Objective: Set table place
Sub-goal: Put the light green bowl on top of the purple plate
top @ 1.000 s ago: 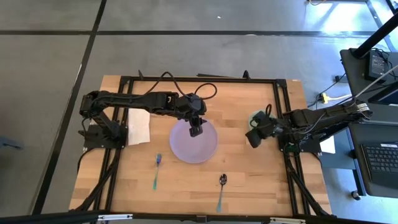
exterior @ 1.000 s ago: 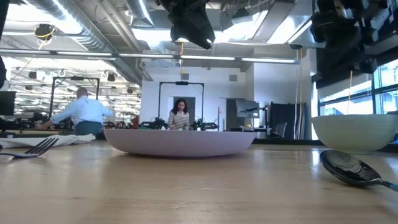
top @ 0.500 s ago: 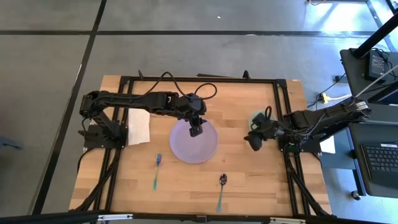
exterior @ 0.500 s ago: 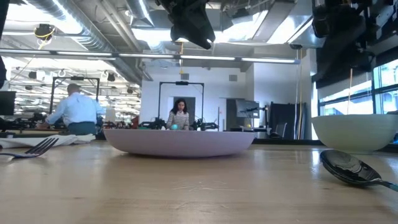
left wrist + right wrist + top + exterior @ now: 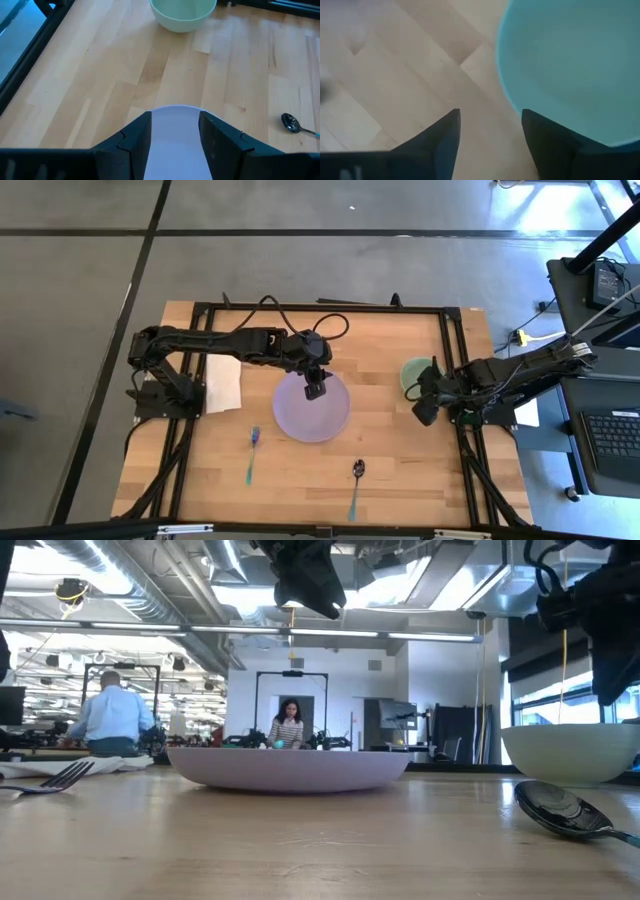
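A lavender plate [image 5: 312,416] rests flat on the middle of the wooden table [image 5: 410,470]. My left gripper [image 5: 316,389] hangs open above the plate's far part, well clear of it in the low view [image 5: 312,590]; the plate [image 5: 175,150] shows between its fingers. A pale green bowl [image 5: 411,370] stands upright on its base at the right. My right gripper [image 5: 424,414] is open just near-side of the bowl and above it, with the bowl's rim [image 5: 520,107] beside one finger and bare wood between the fingers.
A fork [image 5: 252,453] lies left of the plate toward the near edge, and a spoon [image 5: 357,477] lies near-right of it. A white napkin [image 5: 222,384] lies at the left by the left arm's base. Black frame rails [image 5: 455,340] run along the table edges. People move in the room beyond.
My right gripper has drawn back from over the green bowl, going toward the table's near edge and then a little right; more of the bowl now shows and stands where it was. My left gripper has kept still over the plate.
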`<action>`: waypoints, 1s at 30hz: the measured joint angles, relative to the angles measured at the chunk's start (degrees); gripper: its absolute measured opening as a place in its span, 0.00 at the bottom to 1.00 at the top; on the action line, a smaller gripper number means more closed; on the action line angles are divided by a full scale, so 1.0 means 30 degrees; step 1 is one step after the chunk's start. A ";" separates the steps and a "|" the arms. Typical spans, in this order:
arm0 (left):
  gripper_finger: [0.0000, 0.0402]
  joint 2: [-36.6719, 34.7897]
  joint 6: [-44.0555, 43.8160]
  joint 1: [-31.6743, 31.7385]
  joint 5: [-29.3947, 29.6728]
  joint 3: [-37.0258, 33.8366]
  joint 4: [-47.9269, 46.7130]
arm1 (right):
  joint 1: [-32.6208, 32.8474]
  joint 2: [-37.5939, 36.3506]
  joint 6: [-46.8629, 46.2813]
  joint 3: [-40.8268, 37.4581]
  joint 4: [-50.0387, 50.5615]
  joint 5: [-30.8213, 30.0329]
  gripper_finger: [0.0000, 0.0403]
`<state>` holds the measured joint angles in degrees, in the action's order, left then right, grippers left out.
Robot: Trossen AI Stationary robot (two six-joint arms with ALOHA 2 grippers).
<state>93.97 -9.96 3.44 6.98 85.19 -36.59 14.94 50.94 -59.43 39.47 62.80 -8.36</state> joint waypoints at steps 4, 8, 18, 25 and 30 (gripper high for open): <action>0.39 0.0000 -0.0005 0.0000 0.0000 -0.0005 0.0011 | -0.0007 0.0067 0.0053 -0.0877 -0.0344 -0.0818 0.51; 0.39 0.0000 0.0000 0.0000 0.0000 -0.0007 0.0055 | -0.0007 0.0079 -0.0192 -0.2336 -0.0813 -0.0853 0.51; 0.39 0.0000 0.0000 0.0000 0.0005 -0.0007 0.0064 | -0.0007 0.0101 -0.0001 -0.3135 -0.2892 -0.2123 0.20; 0.39 0.0000 0.0000 0.0000 0.0003 -0.0007 0.0062 | -0.0015 0.0099 0.1886 -0.2484 -0.5878 -0.2422 0.04; 0.39 0.0000 0.0000 0.0000 0.0006 -0.0007 0.0068 | -0.0012 0.0123 0.4170 0.0428 -0.9582 -0.2208 0.03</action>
<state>93.97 -9.96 3.44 7.00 85.17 -36.39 14.90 51.31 -46.92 40.75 34.05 -14.99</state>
